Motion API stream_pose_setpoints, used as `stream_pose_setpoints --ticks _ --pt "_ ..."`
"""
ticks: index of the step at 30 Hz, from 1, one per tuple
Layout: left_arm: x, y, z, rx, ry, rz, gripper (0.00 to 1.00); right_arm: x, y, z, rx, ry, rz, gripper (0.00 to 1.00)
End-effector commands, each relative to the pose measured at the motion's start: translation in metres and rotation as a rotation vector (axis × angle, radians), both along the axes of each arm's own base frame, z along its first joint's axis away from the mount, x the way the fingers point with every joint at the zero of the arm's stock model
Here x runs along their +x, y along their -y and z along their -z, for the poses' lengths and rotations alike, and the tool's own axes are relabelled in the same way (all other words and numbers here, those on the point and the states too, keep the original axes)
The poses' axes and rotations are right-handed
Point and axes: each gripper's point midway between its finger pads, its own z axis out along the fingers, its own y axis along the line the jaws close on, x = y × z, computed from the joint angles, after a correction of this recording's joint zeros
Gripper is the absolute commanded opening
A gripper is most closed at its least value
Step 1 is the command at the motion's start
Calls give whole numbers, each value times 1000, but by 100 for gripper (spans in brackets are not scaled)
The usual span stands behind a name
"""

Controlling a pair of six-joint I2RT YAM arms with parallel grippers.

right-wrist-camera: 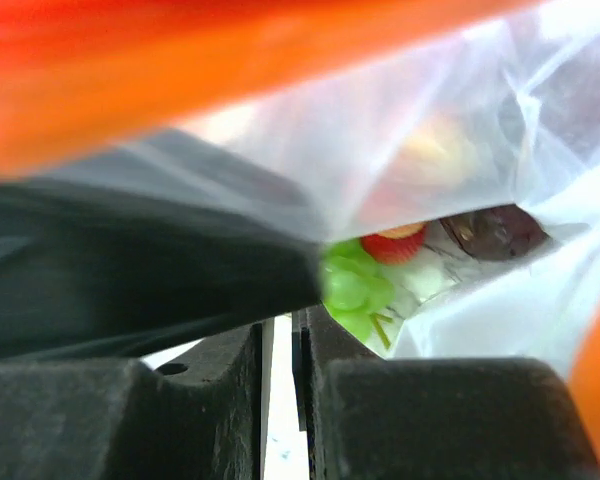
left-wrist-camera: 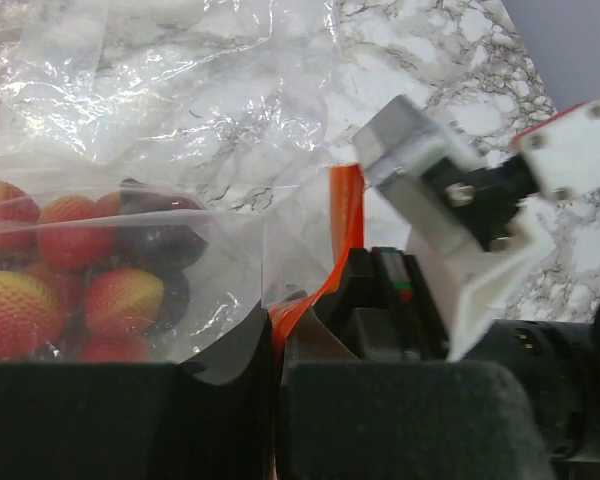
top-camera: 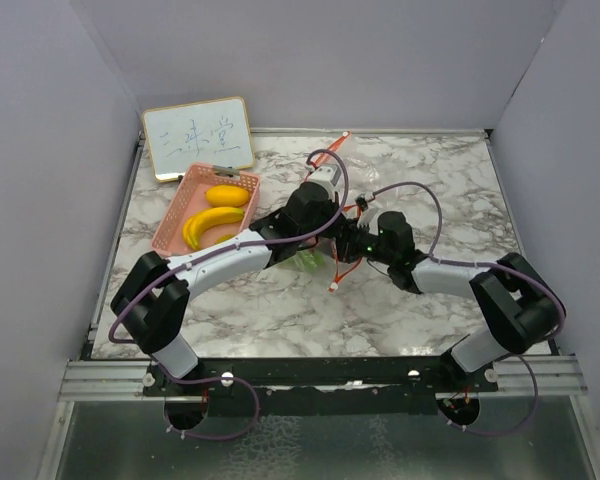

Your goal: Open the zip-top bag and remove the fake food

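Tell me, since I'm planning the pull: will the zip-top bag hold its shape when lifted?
Probably floppy: the zip-top bag lies crumpled and creased. It would likely sag around the berries bunched inside. The orange zip strip bends, so it probably offers little stiffness.

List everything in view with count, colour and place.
zip-top bag: 1, clear, orange zip, table centre
red berries: cluster, red, inside bag
purple pieces: at least 2 seen, dark, inside bag
green piece: 1, green, inside bag
basket: 1, pink, table's back left
bananas: at least 2, yellow, in basket
lemon: 1, yellow-orange, in basket
whiteboard: 1, white, behind basket
table: 1, marbled white, under everything
left gripper: 1, black, shut on bag
right gripper: 1, black, at bag's mouth
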Motion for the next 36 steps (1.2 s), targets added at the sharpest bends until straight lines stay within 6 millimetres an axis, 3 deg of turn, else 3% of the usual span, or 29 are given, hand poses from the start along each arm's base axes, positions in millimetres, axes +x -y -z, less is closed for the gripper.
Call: stream_pose_setpoints --ticks 1,6,13,17,22,27,32,36 --pt "-24 28 5 -56 -49 111 0 1 -7 21 28 -19 12 14" --pt "-24 27 6 -53 -46 107 0 5 1 41 -28 -31 56 16" --pt "-24 33 10 -58 -59 119 0 6 -5 42 -10 -29 27 50" --pt "-24 36 14 -59 -69 127 0 0 -15 44 28 -46 -31 52" --pt "-23 38 15 -57 -70 128 0 -3 -22 52 41 -66 -64 47" --pt "-22 36 14 -53 -66 121 0 -5 -24 56 44 -78 -78 27" --pt "-20 30 18 -25 -60 102 0 -4 -16 52 11 -58 -42 10" --pt "-17 25 19 -5 -48 82 0 -1 -4 37 -14 -22 19 7"
